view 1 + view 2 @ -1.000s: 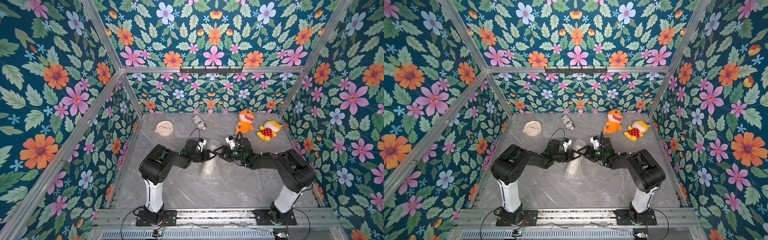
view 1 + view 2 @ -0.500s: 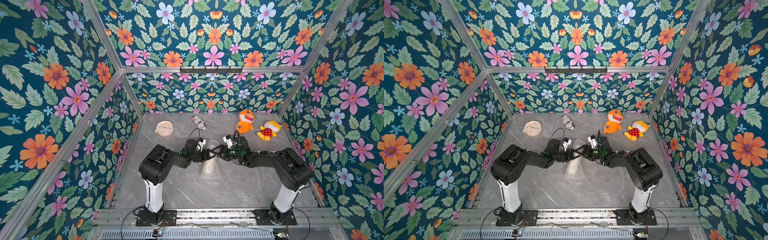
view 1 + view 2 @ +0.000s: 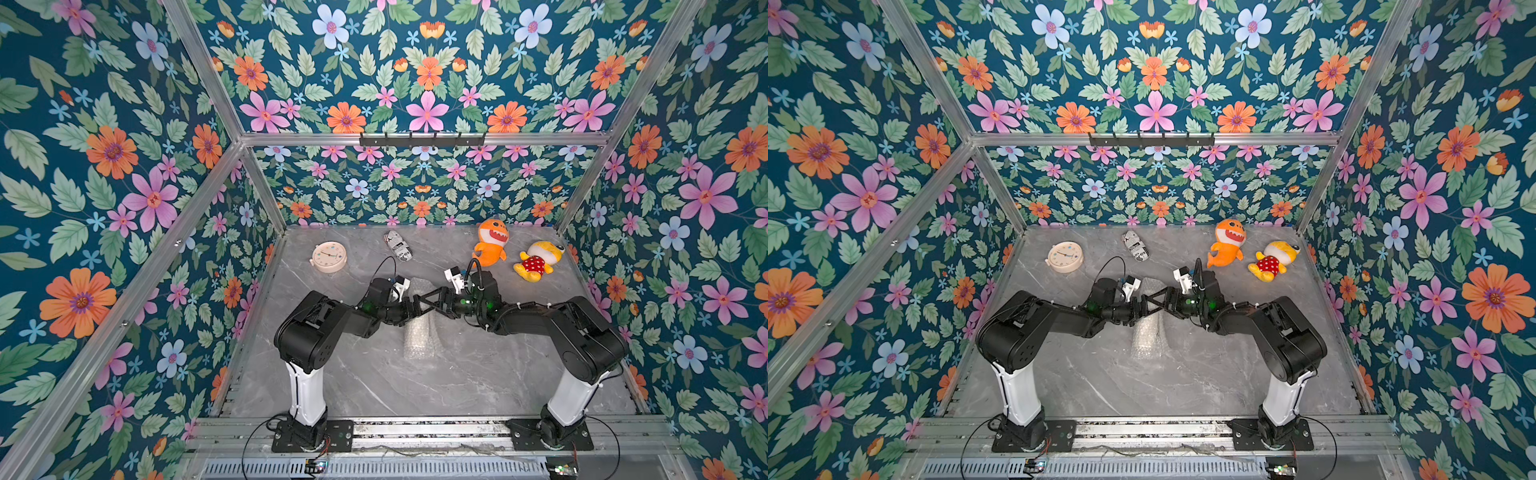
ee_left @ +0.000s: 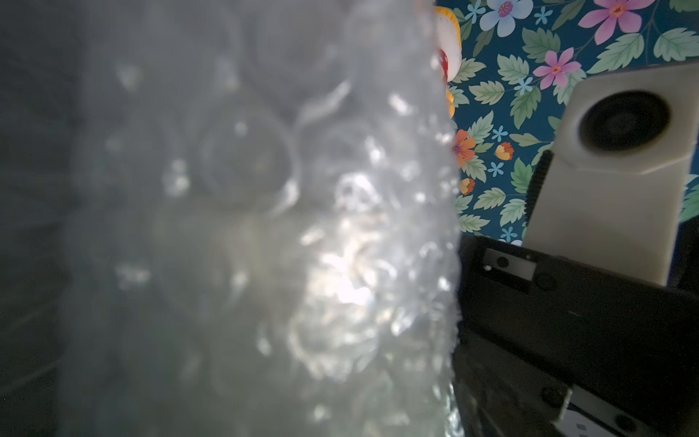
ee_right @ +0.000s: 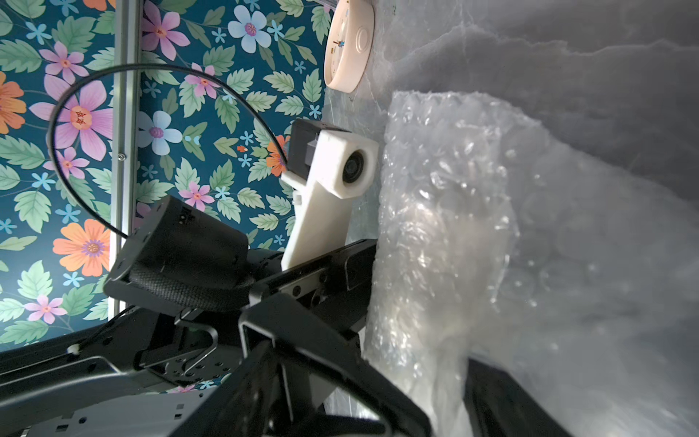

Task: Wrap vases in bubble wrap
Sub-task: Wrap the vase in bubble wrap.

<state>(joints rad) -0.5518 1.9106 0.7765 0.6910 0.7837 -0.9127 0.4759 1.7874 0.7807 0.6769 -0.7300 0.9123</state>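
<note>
Nearer the left jaws now, right jaws stand spread astride the bubble wrap [image 3: 419,340]; left grip unclear.

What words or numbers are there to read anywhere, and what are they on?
"Y": a big black letter, as far as it reads, on the white packet at the back; its smaller letters are too small to read.
Marks round the face of the clock: too small to read.
Pale mark on the black arm casing: too blurred to read.
Nothing to read on the bubble wrap.
</note>
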